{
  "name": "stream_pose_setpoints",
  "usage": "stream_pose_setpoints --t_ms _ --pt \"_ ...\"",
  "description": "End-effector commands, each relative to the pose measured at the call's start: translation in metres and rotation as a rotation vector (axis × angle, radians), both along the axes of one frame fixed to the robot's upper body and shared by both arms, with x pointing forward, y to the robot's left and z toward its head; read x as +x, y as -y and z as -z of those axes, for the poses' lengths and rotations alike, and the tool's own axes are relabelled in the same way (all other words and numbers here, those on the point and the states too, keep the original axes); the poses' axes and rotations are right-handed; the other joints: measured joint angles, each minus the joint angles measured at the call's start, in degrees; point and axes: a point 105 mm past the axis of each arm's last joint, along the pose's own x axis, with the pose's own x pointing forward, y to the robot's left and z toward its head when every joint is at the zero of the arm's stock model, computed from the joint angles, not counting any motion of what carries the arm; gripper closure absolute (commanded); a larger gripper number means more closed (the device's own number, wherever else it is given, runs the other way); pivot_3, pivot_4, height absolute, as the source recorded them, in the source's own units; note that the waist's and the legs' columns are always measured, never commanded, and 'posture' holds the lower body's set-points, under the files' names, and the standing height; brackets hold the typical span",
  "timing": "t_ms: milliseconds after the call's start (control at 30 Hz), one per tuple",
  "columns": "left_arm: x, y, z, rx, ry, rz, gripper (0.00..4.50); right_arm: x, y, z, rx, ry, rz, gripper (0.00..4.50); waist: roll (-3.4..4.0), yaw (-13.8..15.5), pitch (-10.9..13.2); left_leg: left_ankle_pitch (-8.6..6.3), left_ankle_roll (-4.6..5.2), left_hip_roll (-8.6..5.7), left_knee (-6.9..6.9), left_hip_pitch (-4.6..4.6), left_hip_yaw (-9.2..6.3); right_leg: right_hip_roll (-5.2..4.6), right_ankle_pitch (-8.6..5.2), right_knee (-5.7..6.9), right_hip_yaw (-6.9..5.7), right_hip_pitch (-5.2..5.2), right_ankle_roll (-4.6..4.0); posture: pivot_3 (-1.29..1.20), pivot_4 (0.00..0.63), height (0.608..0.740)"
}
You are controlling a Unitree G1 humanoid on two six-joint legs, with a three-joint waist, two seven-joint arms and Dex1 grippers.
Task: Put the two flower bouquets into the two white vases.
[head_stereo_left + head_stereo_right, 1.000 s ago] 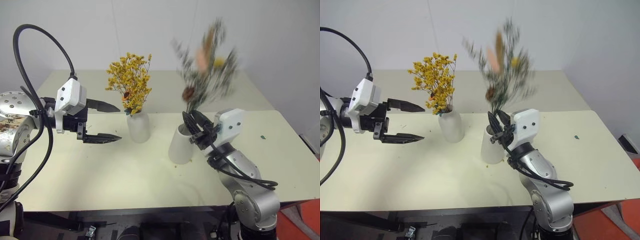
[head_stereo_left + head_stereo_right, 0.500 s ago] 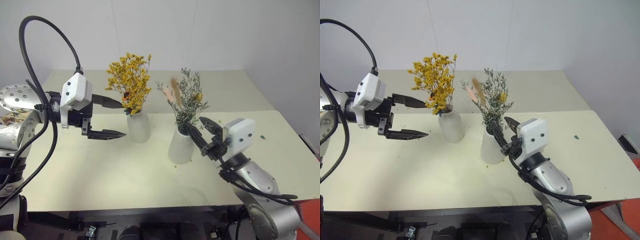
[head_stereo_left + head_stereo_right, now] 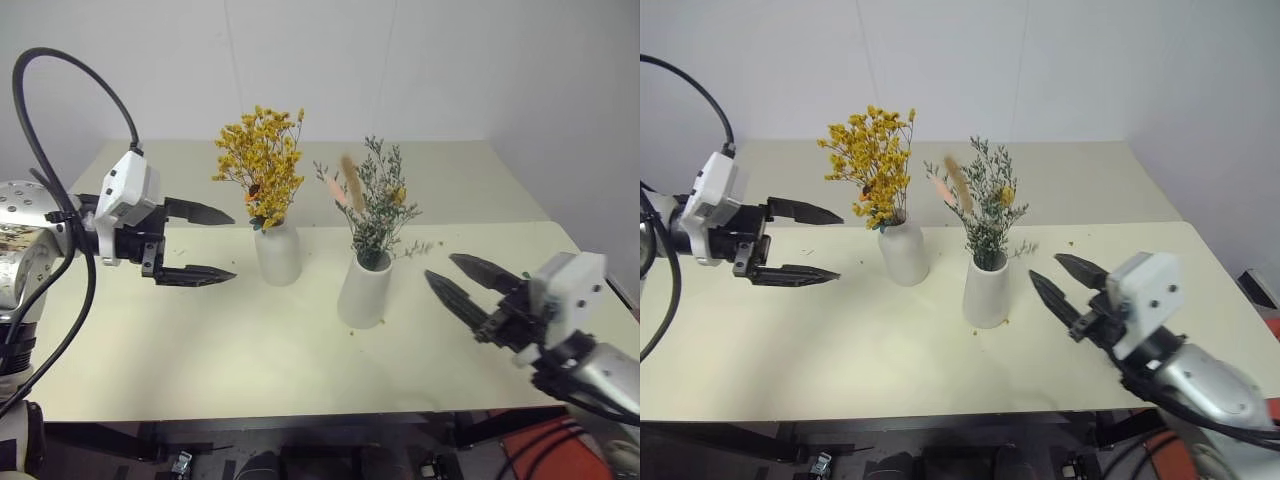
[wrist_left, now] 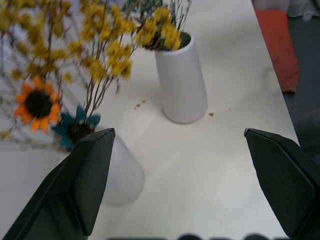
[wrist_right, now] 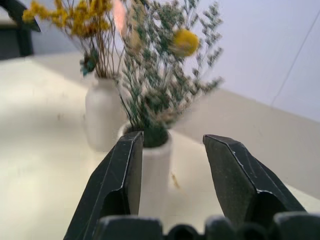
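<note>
At the centre of the head views we have both bunches seated: the yellow bouquet (image 3: 260, 165) stands in the bottle-shaped vase (image 3: 277, 252), and just to its right the grey-green bouquet (image 3: 372, 200) stands in the wide-mouthed vase (image 3: 363, 293). The two vases are near each other but apart, on the pale table (image 3: 250, 350). By our reading the task looks essentially done, so what remains to go wrong is disturbance.

The grey-green stems sit loosely in a wide mouth and fan out toward the right of the frame, so a brush against those sprigs could tip them over the rim or drag them out. The wide-mouthed vase is tall for its base, and we judge that a knock could topple it into its neighbour.

Our right gripper (image 3: 462, 280), at the lower right of the frame, has its fingers released and spread, holding nothing, clear of the vase but pointed toward it. Any swing inward could catch the vase wall or the sprigs.

Our left gripper (image 3: 205, 243), at the left of the frame, is also spread wide and empty, level with the bottle-shaped vase and near the yellow blossoms. A drift to the right could snag those thin stems or nudge the bottle.

A few crumbs (image 4: 139, 104) lie on the table by the vases.
</note>
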Motion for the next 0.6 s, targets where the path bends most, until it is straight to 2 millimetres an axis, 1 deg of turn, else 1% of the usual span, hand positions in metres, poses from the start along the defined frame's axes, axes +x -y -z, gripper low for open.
stream_pose_setpoints --t_ms 33,100,167,233,300,400,533,600 --pt "-0.002 -0.01 -0.005 -0.013 0.043 -0.031 0.0 -0.008 0.04 -0.014 -0.077 -0.053 0.025 2.05 -0.06 0.36 0.02 0.0 0.0 0.0 -0.04 0.14 0.01 -0.02 -0.02 -0.05 -0.02 0.16 -0.01 0.0 0.15 0.74" --pt "-0.002 -0.014 -0.003 -0.022 0.048 -0.052 0.0 -0.008 0.061 -0.021 -0.121 -0.083 0.062 2.05 -0.07 0.75 0.01 0.0 -0.01 0.03 -0.04 0.33 0.01 -0.01 -0.17 -0.14 -0.07 0.38 -0.23 0.0 0.15 0.74" --pt "-0.004 -0.019 0.0 -0.022 0.044 -0.067 0.0 -0.01 0.075 -0.027 -0.137 -0.104 0.077 2.05 -0.08 0.97 0.0 -0.01 -0.01 0.05 -0.04 0.42 0.01 -0.02 -0.24 -0.18 -0.09 0.5 -0.33 0.0 0.15 0.74" --pt "-0.008 -0.023 0.002 -0.038 0.034 -0.078 0.0 -0.011 0.086 -0.033 -0.172 -0.097 0.081 2.05 -0.08 1.05 0.0 -0.01 -0.02 0.07 -0.08 0.49 0.01 -0.01 -0.27 -0.19 -0.1 0.54 -0.37 0.0 0.15 0.74" --pt "-0.015 -0.024 0.004 -0.07 0.002 -0.055 0.0 -0.012 0.092 -0.034 -0.186 -0.119 0.071 2.05 -0.08 1.11 0.0 -0.01 -0.01 0.07 -0.18 0.5 0.02 -0.01 -0.29 -0.23 -0.1 0.54 -0.39 0.0 0.15 0.74" --pt "-0.02 -0.026 0.011 -0.092 -0.012 -0.051 0.0 -0.015 0.095 -0.027 -0.232 -0.188 0.035 1.45 -0.08 1.22 0.0 -0.01 -0.02 0.06 -0.2 0.47 0.02 -0.03 -0.29 -0.3 -0.12 0.53 -0.39 0.0 0.15 0.74" --pt "-0.024 -0.027 0.016 -0.111 -0.007 -0.061 0.0 -0.016 0.095 -0.025 -0.235 -0.215 0.009 0.12 -0.08 1.24 0.0 -0.01 -0.02 0.06 -0.2 0.46 0.02 -0.04 -0.28 -0.34 -0.13 0.54 -0.38 0.0 0.15 0.74" --pt "-0.025 -0.028 0.018 -0.113 -0.009 -0.063 0.0 -0.017 0.095 -0.023 -0.24 -0.243 -0.011 0.05 -0.08 1.27 0.01 -0.01 -0.02 0.06 -0.2 0.46 0.02 -0.05 -0.28 -0.36 -0.13 0.55 -0.38 0.0 0.15 0.74"
